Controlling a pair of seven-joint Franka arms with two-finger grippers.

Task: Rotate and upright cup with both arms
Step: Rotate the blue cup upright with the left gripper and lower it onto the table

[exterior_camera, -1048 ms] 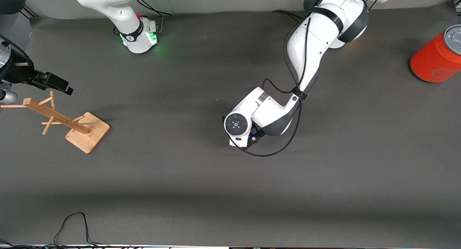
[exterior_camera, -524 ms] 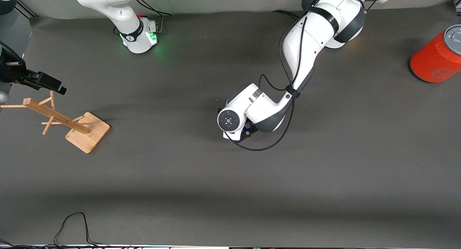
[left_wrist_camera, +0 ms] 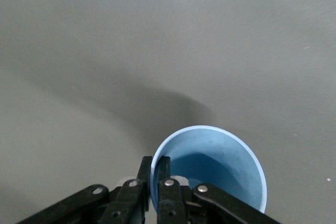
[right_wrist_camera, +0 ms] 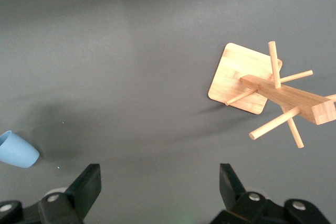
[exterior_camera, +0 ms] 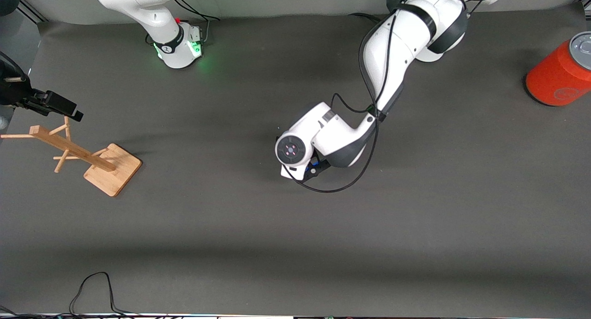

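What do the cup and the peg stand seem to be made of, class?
The cup, pinched at its rim by the left gripper: probably matte plastic, with an even pale blue, glare-free surface. The peg stand: unpainted light wood, perhaps bamboo, with visible grain.

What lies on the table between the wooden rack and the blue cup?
Nothing: the right wrist view shows only bare grey table between the wooden rack and the cup.
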